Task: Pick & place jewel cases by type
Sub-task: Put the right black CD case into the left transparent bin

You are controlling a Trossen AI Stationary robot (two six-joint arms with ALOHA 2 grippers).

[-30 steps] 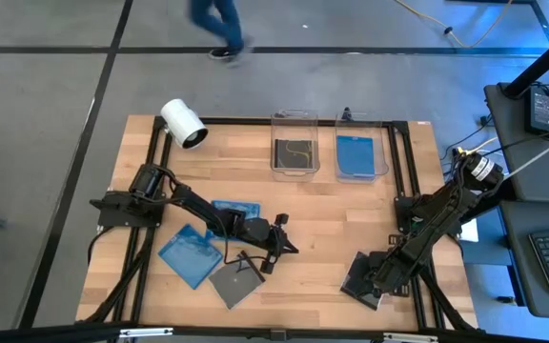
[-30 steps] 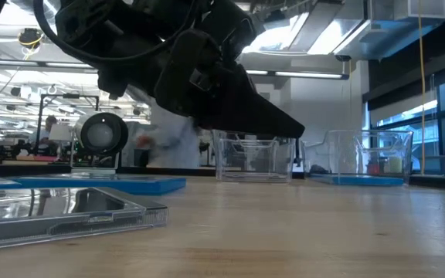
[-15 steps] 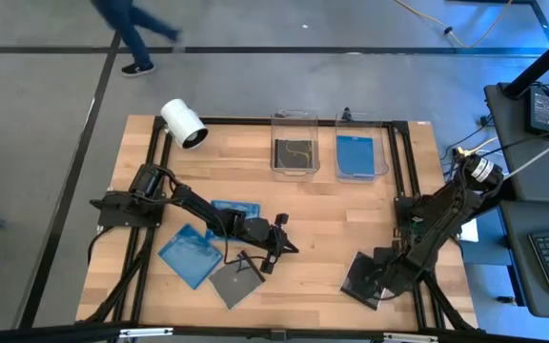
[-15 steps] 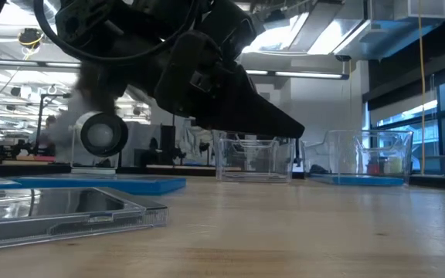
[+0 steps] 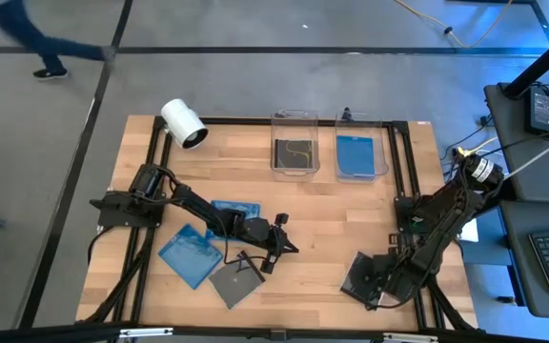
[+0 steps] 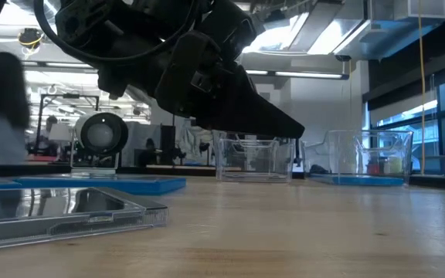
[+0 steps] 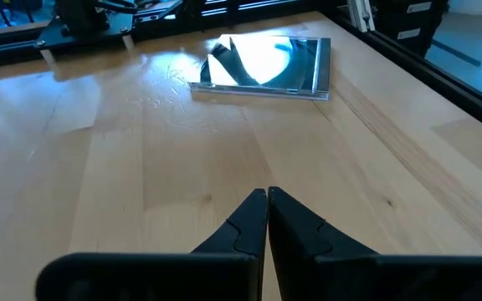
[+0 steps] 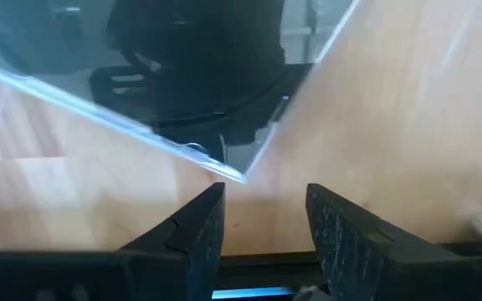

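Observation:
In the high view, two translucent blue jewel cases [image 5: 191, 253] [image 5: 235, 209] and a grey one [image 5: 235, 282] lie flat near the table's left. Above the bare wood just right of them hovers my left gripper [image 5: 294, 249], shut [image 7: 268, 197] and touching nothing. A dark case [image 5: 361, 275] lies flat near the right near corner. My right gripper [image 5: 383, 280] sits at that case's right side, open [image 8: 263, 199]. A corner of the dark case [image 8: 234, 172] stands just ahead of the gap between its fingers. One dark case [image 5: 294, 152] and one blue case [image 5: 357, 154] lie in the bins.
Two clear bins [image 5: 293, 119] [image 5: 381, 143] stand at the far edge, with a white cylindrical camera [image 5: 183, 123] at the far left corner. Black frame rails [image 5: 400, 162] run along the table's sides. Bare wood lies between the two arms. A person walks on the floor beyond the table [image 5: 36, 43].
My right gripper has risen a little and turned slightly beside the dark case, staying open. The left arm has kept still. The person beyond the table has walked toward the left.

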